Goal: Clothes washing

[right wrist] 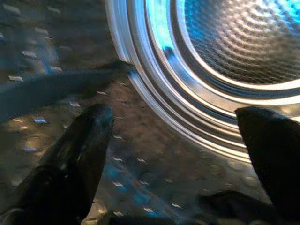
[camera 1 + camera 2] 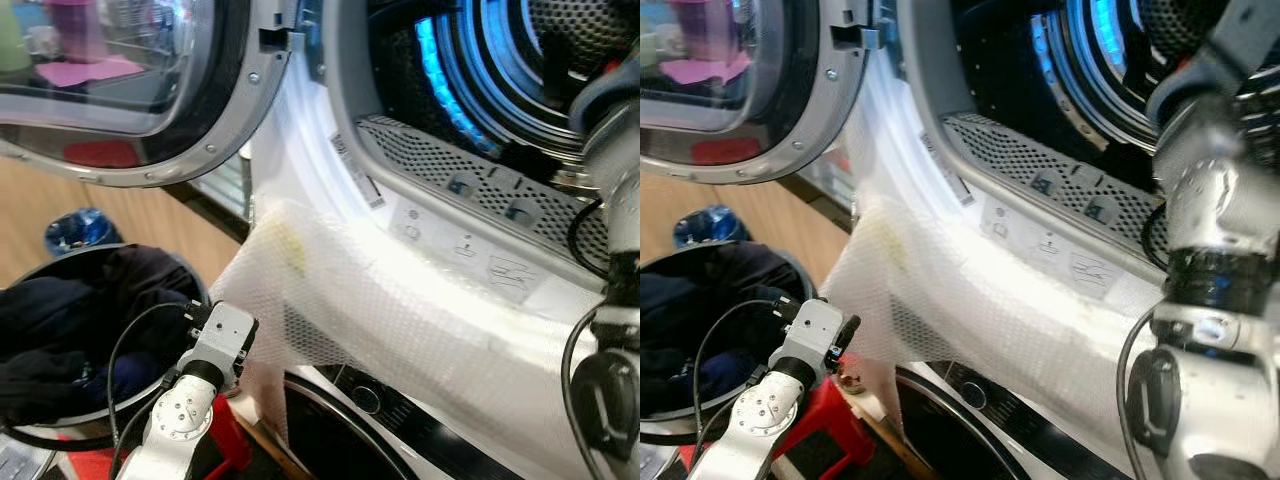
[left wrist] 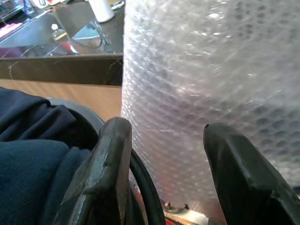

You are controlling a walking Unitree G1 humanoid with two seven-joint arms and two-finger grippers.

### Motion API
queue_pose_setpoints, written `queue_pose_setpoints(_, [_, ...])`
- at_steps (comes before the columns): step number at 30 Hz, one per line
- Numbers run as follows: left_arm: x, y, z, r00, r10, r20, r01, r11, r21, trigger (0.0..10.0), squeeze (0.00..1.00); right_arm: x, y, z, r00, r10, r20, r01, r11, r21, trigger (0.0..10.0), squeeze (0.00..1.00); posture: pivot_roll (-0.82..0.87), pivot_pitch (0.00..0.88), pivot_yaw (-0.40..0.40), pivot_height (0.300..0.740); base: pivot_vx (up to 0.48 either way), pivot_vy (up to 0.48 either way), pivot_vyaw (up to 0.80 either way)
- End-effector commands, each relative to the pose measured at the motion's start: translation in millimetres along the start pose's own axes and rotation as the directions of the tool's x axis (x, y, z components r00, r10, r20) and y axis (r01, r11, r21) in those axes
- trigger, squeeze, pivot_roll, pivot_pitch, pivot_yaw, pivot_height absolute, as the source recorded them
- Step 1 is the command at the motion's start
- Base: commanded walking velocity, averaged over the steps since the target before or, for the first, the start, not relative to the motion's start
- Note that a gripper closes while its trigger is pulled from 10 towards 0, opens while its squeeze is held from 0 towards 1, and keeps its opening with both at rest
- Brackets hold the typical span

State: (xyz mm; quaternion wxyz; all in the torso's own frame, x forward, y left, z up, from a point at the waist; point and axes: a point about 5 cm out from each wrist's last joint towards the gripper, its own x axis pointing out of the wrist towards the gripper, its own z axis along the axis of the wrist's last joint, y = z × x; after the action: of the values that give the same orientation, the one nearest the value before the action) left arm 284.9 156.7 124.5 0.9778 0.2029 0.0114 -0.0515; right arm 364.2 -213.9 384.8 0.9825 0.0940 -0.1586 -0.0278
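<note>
The upper machine's round door point(image 2: 130, 100) hangs open at the left. Its steel drum point(image 1: 234, 42) glows blue inside. My right arm point(image 2: 610, 150) reaches into the opening, and the right gripper point(image 1: 177, 117) stands open in front of the drum rim with nothing between its fingers. A dark fin stands in the drum beside it. A black basket point(image 2: 100, 250) at lower left holds dark clothes point(image 2: 60, 330). My left gripper point(image 3: 166, 136) is open, at the basket's rim, next to the bubble wrap point(image 2: 380, 320).
Bubble wrap drapes over the machine's front lip and hangs down its face. A second machine's door point(image 2: 340, 430) sits below. A red stool point(image 2: 225, 435) stands under the basket. A blue bin point(image 2: 75, 230) is on the wooden floor behind.
</note>
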Motion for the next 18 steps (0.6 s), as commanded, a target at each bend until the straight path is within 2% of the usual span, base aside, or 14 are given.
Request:
queue_pose_setpoints(1, [-1.3, -2.8, -1, 1.000, -0.001, -0.009, 0.001, 1.000, -0.012, 10.0, 0.00, -9.9, 0.5, 0, 0.999, 0.030, 0.028, -0.030, 1.000, -0.005, 10.0, 0.00, 0.27, 0.130, -0.165, 0.740, 0.000, 0.000, 0.00])
queue_pose_setpoints(2, [-3.3, -0.3, 1, 0.999, 0.031, 0.011, -0.030, 0.999, -0.024, 10.0, 0.00, -26.4, -2.2, -11, 0.994, 0.083, 0.065, -0.084, 0.996, 0.023, 10.0, 0.00, 0.28, 0.130, -0.177, 0.740, 0.000, 0.000, 0.00])
queue_pose_setpoints(3, [-4.3, 1.0, 2, 0.999, 0.047, 0.022, -0.046, 0.999, -0.029, 10.0, 0.00, -34.3, -6.2, -13, 0.991, 0.077, 0.110, -0.084, 0.995, 0.057, 10.0, 0.00, 0.28, 0.130, -0.181, 0.740, 0.000, 0.000, 0.00])
queue_pose_setpoints(4, [-5.1, 2.1, 3, 0.998, 0.061, 0.027, -0.060, 0.998, -0.033, 10.0, 0.00, -39.8, -11.9, -15, 0.991, 0.045, 0.128, -0.054, 0.996, 0.074, 10.0, 0.00, 0.28, 0.130, -0.181, 0.740, 0.000, 0.000, 0.00])
queue_pose_setpoints(5, [-6.1, 3.5, 3, 0.996, 0.082, 0.024, -0.081, 0.996, -0.041, 10.0, 0.00, -46.5, -25.6, -23, 0.991, -0.067, 0.115, 0.063, 0.997, 0.042, 10.0, 0.00, 0.28, 0.130, -0.181, 0.740, 0.000, 0.000, 0.00])
queue_pose_setpoints(6, [-6.6, 3.0, 3, 0.996, 0.082, 0.023, -0.081, 0.996, -0.042, 10.0, 0.00, -48.5, -30.6, -25, 0.987, -0.108, 0.117, 0.106, 0.994, 0.028, 10.0, 0.00, 0.28, 0.137, -0.182, 0.740, 0.000, 0.000, 0.00])
queue_pose_setpoints(7, [-6.6, 3.0, 3, 0.996, 0.082, 0.023, -0.081, 0.996, -0.042, 10.0, 0.00, -48.5, -30.6, -25, 0.987, -0.108, 0.117, 0.106, 0.994, 0.028, 10.0, 0.00, 0.28, 0.137, -0.182, 0.740, 0.000, 0.000, 0.00])
queue_pose_setpoints(8, [-7.2, 0.7, 3, 0.997, 0.070, 0.025, -0.069, 0.997, -0.038, 10.0, 0.00, -52.8, -35.3, -25, 0.977, -0.147, 0.156, 0.150, 0.989, -0.005, 10.0, 0.00, 0.29, 0.137, -0.185, 0.740, 0.000, 0.000, 0.00])
queue_pose_setpoints(10, [-7.7, -0.2, 5, 0.997, 0.060, 0.038, -0.059, 0.998, -0.030, 10.0, 0.00, -59.1, -37.5, -25, 0.962, -0.182, 0.203, 0.186, 0.983, -0.002, 10.0, 0.00, 0.29, 0.137, -0.185, 0.740, 0.000, 0.000, 0.00])
queue_pose_setpoints(12, [-8.1, 0.5, 5, 0.997, 0.063, 0.041, -0.062, 0.998, -0.029, 10.0, 0.00, -62.5, -36.8, -25, 0.959, -0.182, 0.218, 0.183, 0.983, 0.015, 10.0, 0.00, 0.29, 0.137, -0.185, 0.740, 0.000, 0.000, 0.00])
queue_pose_setpoints(15, [-11.2, 9.5, 9, 0.992, 0.106, 0.075, -0.104, 0.994, -0.038, 10.0, 0.00, -84.6, -23.5, -36, 0.955, -0.108, 0.275, 0.081, 0.991, 0.110, 10.0, 0.00, 0.30, 0.144, -0.181, 0.740, 0.000, 0.000, 0.00])
queue_pose_setpoints(18, [-12.5, 12.7, 15, 0.985, 0.132, 0.114, -0.127, 0.991, -0.045, 10.0, 0.00, -96.9, -5.8, -30, 0.937, 0.034, 0.348, -0.049, 0.998, 0.033, 10.0, 0.00, 0.29, 0.147, -0.182, 0.740, 0.000, 0.000, 0.00])
